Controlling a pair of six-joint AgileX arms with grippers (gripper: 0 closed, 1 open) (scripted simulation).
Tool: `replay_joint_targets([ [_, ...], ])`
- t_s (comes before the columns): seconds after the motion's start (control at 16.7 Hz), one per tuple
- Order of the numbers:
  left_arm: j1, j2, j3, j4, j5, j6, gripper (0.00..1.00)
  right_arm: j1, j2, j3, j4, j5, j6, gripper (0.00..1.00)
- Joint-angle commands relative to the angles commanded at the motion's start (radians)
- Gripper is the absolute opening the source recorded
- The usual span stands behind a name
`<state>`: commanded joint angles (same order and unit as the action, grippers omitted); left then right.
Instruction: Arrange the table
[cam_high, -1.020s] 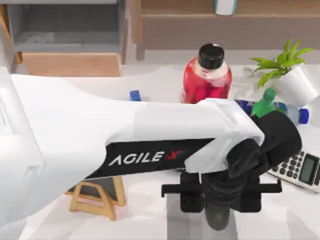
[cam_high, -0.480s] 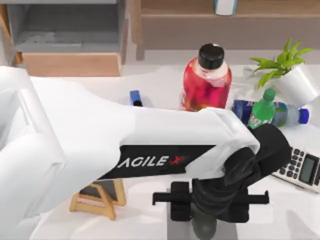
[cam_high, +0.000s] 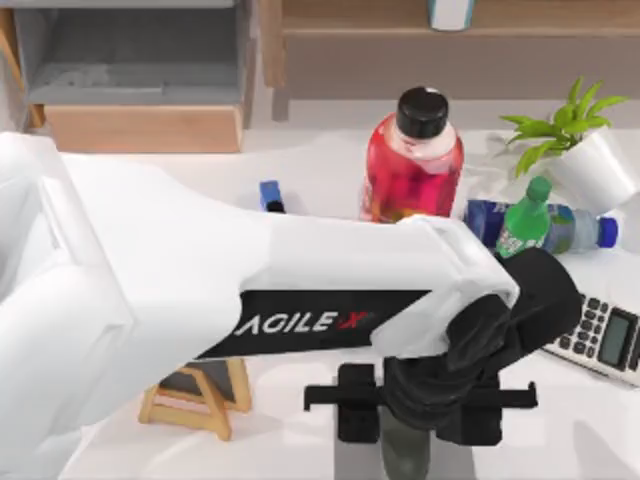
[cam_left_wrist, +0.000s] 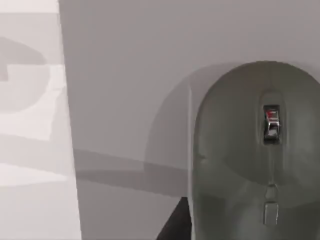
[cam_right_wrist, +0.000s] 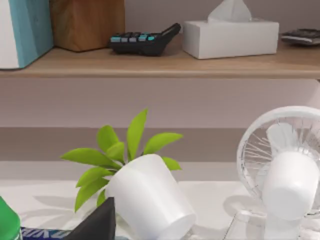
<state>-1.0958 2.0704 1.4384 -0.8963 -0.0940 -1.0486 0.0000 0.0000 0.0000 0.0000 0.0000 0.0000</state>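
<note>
Mouse is seen under the left gripper, lying on the grey mat at the near edge of the counter. Compared w/ 1 s ago, the left arm has been shifted toward the top view's left and nearer the front edge; since 0.5 s ago hardly any change is noted, so the arm is judged settled over the mat. In the left wrist view the mouse is shown flat on the mat, scroll wheel up. The gripper is judged to have released the mouse: fingers are seen from above, spread wider than the mouse. Placing of the mouse on the mat is judged to be the step in hand, prob. near done.

Right arm is parked off to the right, its camera pointed at the plant pot, a fan and a shelf w/ tissue box.

Room for moving: behind the arm the counter is crowded w/ red bottle, green bottle, a lying blue bottle and calculator at right; small easel board at left. Straight up is judged the clearest way out.
</note>
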Motion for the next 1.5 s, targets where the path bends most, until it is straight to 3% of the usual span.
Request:
replay_joint_targets([
  [0.18, 0.000, 0.000, 0.000, 0.000, 0.000, 0.000, 0.98, 0.000, 0.000, 0.000, 0.000, 0.000, 0.000, 1.00],
  [0.24, 0.000, 0.000, 0.000, 0.000, 0.000, 0.000, 1.00, 0.000, 0.000, 0.000, 0.000, 0.000, 0.000, 1.00],
  [0.9, -0.006, -0.009, -0.005, 0.012, 0.013, 0.018, 1.00, 0.000, 0.000, 0.000, 0.000, 0.000, 0.000, 1.00],
  [1.14, -0.010, -0.055, -0.055, 0.102, 0.112, 0.140, 1.00, 0.000, 0.000, 0.000, 0.000, 0.000, 0.000, 1.00],
  [1.5, 0.070, -0.162, -0.227, 0.368, 0.382, 0.457, 1.00, 0.000, 0.000, 0.000, 0.000, 0.000, 0.000, 1.00],
])
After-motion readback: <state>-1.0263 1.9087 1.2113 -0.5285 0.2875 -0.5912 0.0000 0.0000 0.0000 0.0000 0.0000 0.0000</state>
